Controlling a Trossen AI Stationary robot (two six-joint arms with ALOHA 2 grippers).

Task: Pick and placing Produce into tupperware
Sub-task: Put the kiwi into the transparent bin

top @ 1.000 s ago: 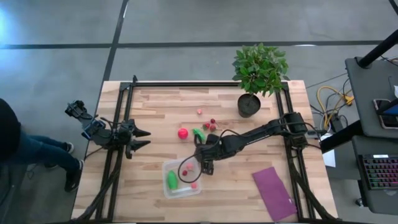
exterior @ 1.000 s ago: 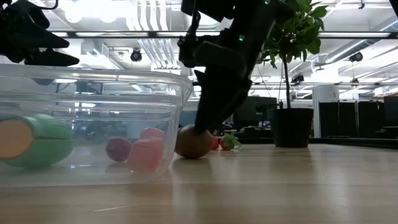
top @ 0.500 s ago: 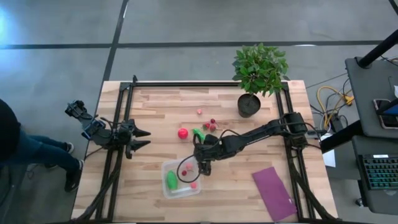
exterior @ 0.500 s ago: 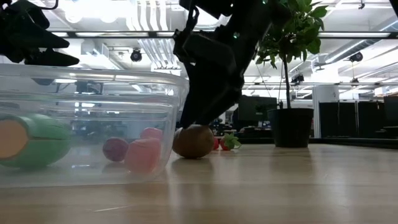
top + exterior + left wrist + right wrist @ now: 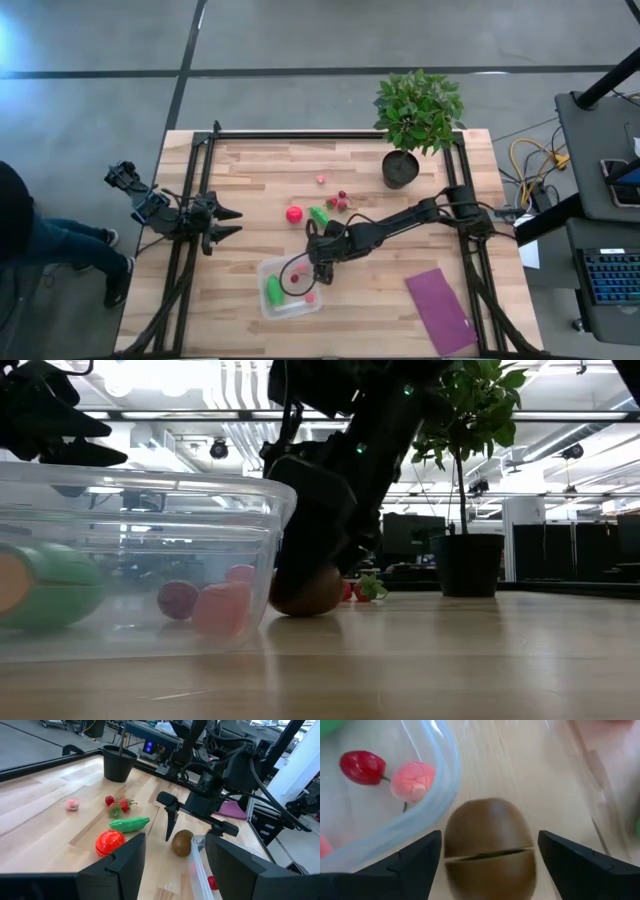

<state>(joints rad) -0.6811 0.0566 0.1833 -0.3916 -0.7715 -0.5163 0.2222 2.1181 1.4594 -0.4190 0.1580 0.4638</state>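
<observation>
The wooden table [image 5: 250, 190] carries everything. On it, toward the near edge, sits the one tupperware [image 5: 291, 287], a clear box with rounded corners; against the picture a second ago it has slid slightly to the left in the high view. Beside it lie a flat purple cloth [image 5: 440, 310] and, at the far right corner, a potted plant [image 5: 417, 120].

The right gripper [image 5: 318, 268] has come down at the tupperware's far right corner. Its two dark fingers [image 5: 410, 865] stand wide apart, one on each side of the brown oval [image 5: 490, 847], without closing on it; it holds nothing. A second ago it stood a little farther right. The left gripper [image 5: 226, 222] waits at the table's left edge, its fingers partly apart and empty.

Produce, counted: two green oblong pieces. One green piece [image 5: 275, 290] lies inside the tupperware, its long axis running from the far side toward the near edge. The other green piece [image 5: 129, 823] lies on the table, its long axis pointing roughly from the red ball [image 5: 110, 843] toward the brown oval. That one brown oval rests on the table just outside the tupperware's wall, seam across its middle. Inside the box are also a cherry [image 5: 362, 767] and two pink bits [image 5: 412, 781]. A small red cluster [image 5: 119, 805] and one pink bit [image 5: 72, 805] lie farther off.
</observation>
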